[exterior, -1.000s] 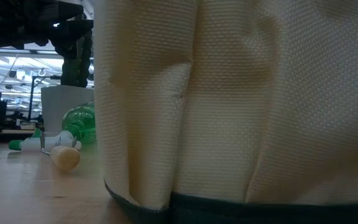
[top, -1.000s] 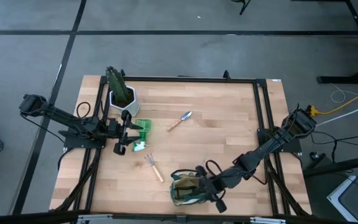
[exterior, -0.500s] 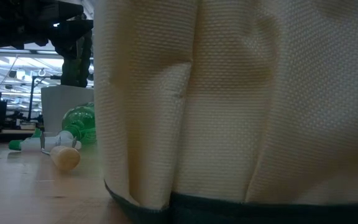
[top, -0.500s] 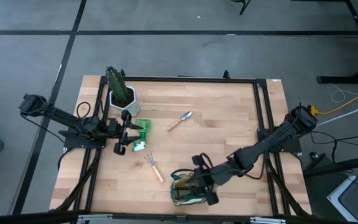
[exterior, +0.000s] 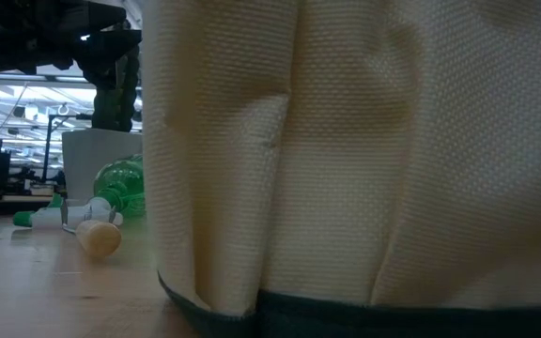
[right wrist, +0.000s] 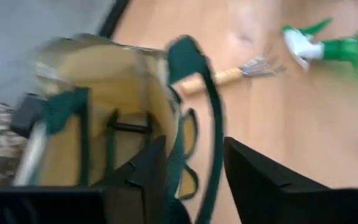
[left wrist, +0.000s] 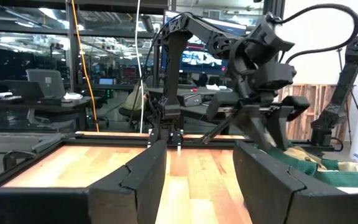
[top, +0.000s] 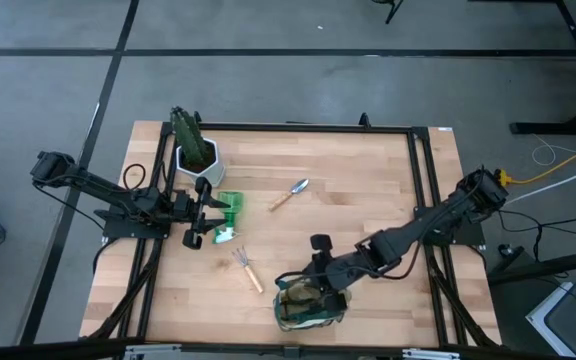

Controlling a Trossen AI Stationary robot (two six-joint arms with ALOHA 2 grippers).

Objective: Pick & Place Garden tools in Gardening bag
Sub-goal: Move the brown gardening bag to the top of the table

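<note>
bag (top: 306, 303) | just under r tool (top: 320, 285), fingers apart, empty | l tool (top: 201, 213) wide

Coarse woven canvas bag (exterior: 364, 160)

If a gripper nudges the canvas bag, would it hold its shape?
Probably not. The gardening bag looks like soft woven cloth, creased in the low view, so it likely buckles. Its green handles arch loosely and may snag the right gripper just above.

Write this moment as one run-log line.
right hand: open, above bag | left hand: open, by spray bottle | rake, trowel: on table
</note>
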